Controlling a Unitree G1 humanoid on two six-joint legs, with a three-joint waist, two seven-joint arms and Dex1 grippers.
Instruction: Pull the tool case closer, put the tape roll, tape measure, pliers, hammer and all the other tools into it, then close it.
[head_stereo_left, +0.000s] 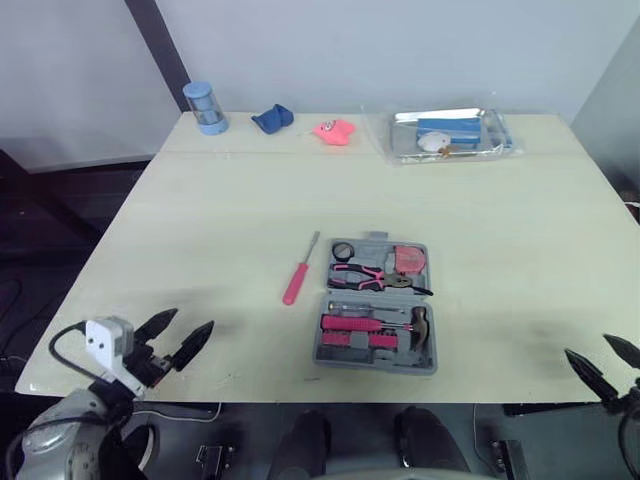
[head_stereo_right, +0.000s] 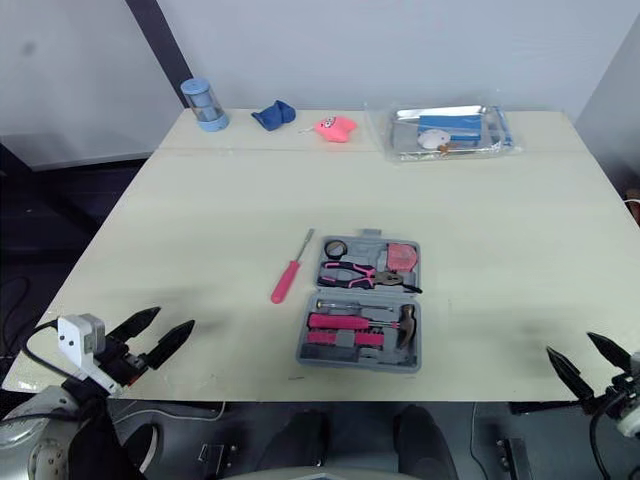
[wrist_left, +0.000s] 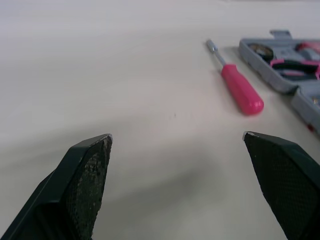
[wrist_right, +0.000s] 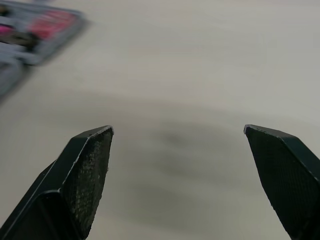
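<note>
Pink screwdriver (head_stereo_left: 298, 283) lies just beside the case (head_stereo_left: 372, 366), and with your left gripper (head_stereo_left: 192, 320) and right gripper (head_stereo_left: 587, 345) both spread wide, a glancing finger could roll it away.

No lettering or numbers can be read anywhere.

Bare tabletop (head_stereo_left: 190, 230) lying open on both sides of the tool case (head_stereo_left: 370, 362), pink screwdriver (head_stereo_left: 297, 278) lying just left of it, blue cup (head_stereo_left: 205, 107) and clear packet (head_stereo_left: 450, 134) sitting far back.
</note>
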